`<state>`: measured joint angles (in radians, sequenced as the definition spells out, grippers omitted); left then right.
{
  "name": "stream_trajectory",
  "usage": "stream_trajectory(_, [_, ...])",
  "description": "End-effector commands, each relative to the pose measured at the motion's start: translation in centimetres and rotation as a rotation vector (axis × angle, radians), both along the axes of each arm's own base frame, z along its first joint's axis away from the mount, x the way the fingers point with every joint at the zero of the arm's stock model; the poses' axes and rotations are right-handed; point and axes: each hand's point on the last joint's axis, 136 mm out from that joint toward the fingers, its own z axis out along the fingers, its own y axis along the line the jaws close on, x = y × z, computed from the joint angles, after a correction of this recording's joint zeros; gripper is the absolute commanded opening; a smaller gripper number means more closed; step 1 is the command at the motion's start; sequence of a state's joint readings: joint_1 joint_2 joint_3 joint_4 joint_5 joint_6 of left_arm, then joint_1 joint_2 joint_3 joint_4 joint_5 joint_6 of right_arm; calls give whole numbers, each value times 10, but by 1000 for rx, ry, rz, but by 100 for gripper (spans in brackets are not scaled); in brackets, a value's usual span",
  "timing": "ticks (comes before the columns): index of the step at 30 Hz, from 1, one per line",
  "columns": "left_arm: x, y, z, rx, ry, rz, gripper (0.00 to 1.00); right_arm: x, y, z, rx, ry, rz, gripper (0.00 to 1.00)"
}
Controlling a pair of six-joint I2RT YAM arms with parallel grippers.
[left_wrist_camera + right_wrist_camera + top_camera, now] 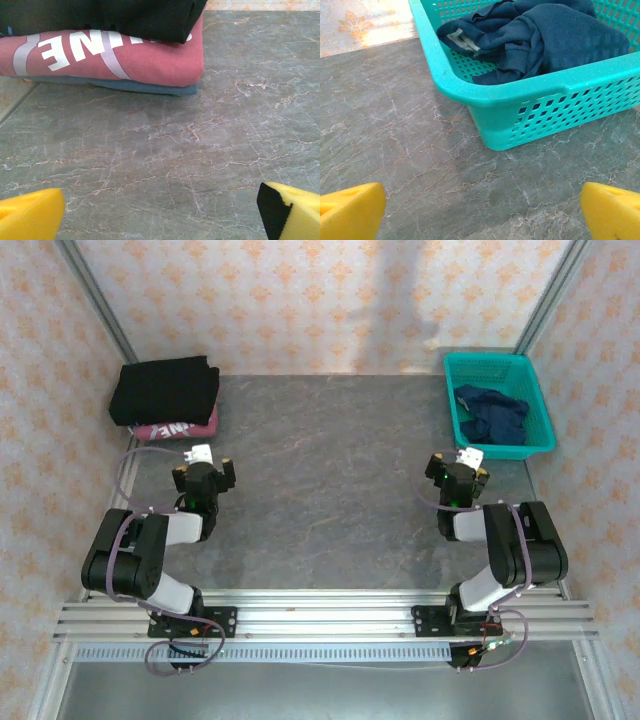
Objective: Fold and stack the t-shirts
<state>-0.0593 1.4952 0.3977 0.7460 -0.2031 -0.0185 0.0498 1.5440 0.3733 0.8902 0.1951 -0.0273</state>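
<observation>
Top external: I log black tee [165,390] on pink tee [182,430] at 10 o'clock, navy tee [492,412] crumpled in basket [505,453] at 2 o'clock. Left gripper [205,477], right gripper [457,478]: fingers wide, empty.

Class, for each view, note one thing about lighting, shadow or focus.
Top external: even light, a faint shadow streak on the back wall. Left wrist: the stacked t-shirts cast a soft shadow onto the table. Right wrist: the basket darkens the table beneath its wall.
</observation>
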Motion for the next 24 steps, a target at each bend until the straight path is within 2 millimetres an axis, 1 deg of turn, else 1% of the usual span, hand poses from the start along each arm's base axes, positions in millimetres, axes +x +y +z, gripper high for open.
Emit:
stream_trajectory(1, [4, 4, 11, 6, -41, 32, 100, 1, -1, 5, 3, -26, -17, 99])
stream_trajectory(24, [4, 4, 12, 6, -42, 34, 100, 1, -3, 6, 3, -35, -26, 99])
